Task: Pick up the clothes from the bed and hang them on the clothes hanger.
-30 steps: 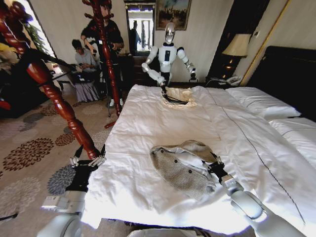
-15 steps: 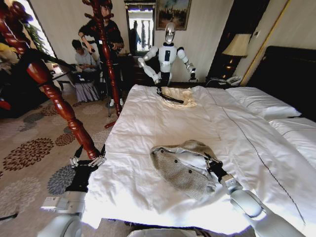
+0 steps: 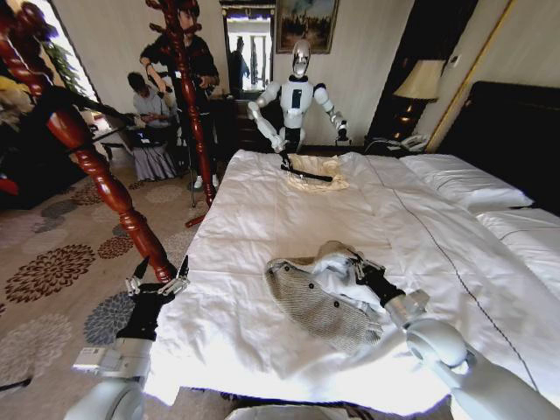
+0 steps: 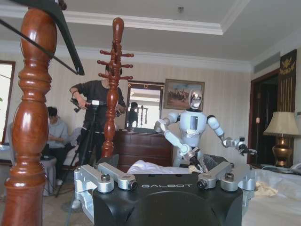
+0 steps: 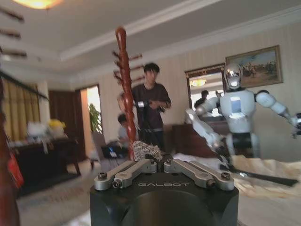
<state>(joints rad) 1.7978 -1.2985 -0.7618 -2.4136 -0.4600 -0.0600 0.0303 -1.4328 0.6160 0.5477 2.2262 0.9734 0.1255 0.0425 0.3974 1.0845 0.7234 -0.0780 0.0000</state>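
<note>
Right pincer (image 3: 356, 265) pinches clothes (image 3: 319, 297), raised above bed (image 3: 289, 210); left pincer (image 3: 157, 282) gapes.

"GALBOT" on left pincer (image 4: 164, 181) body, right pincer (image 5: 163, 165) body

Head overlooks bed (image 3: 289, 210); wrists seemingly face room.

A carved wooden coat stand (image 3: 105, 179) rises left of the bed; a lamp (image 3: 420, 80), perhaps brass-based, glows beyond.
</note>
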